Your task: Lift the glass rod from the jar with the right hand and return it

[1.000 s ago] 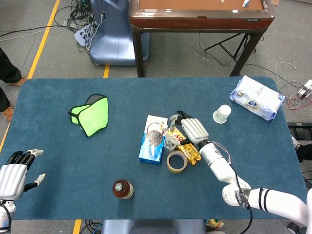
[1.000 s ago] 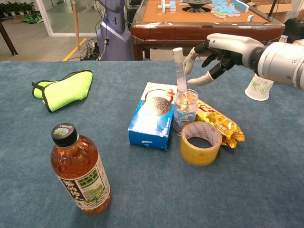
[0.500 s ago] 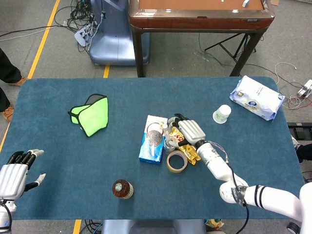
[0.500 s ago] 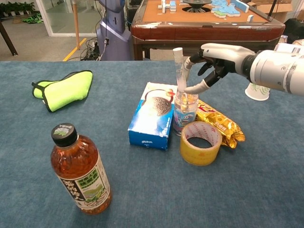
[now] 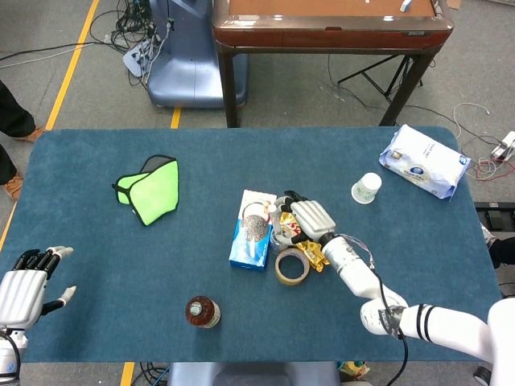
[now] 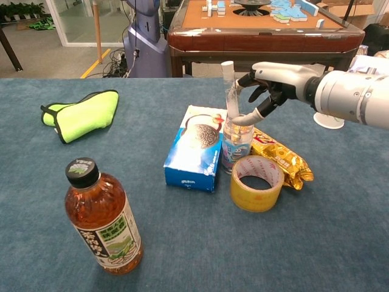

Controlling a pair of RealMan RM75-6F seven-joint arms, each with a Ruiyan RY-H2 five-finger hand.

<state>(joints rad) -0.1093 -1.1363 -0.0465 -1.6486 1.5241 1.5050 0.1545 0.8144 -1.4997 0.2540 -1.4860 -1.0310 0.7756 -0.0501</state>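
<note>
A tea bottle (image 6: 103, 220) stands nearest, open carpet around it. Beyond, a tape roll (image 6: 258, 182) and cookie box (image 6: 196, 155) flank the jar (image 6: 237, 143). The glass rod (image 6: 230, 92) stands upright inside, the right hand (image 6: 275, 80) pinching it. The left hand (image 5: 24, 291) hovers open at the table's (image 5: 96, 241) near-left edge.

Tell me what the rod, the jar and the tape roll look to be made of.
Rod: clear, glossy, likely glass; the background shows through it.
Jar: transparent wall with a printed label, glass or clear plastic, hard to say which.
Tape roll: shiny yellowish plastic film wound in a ring; its core shows around the hole.
</note>
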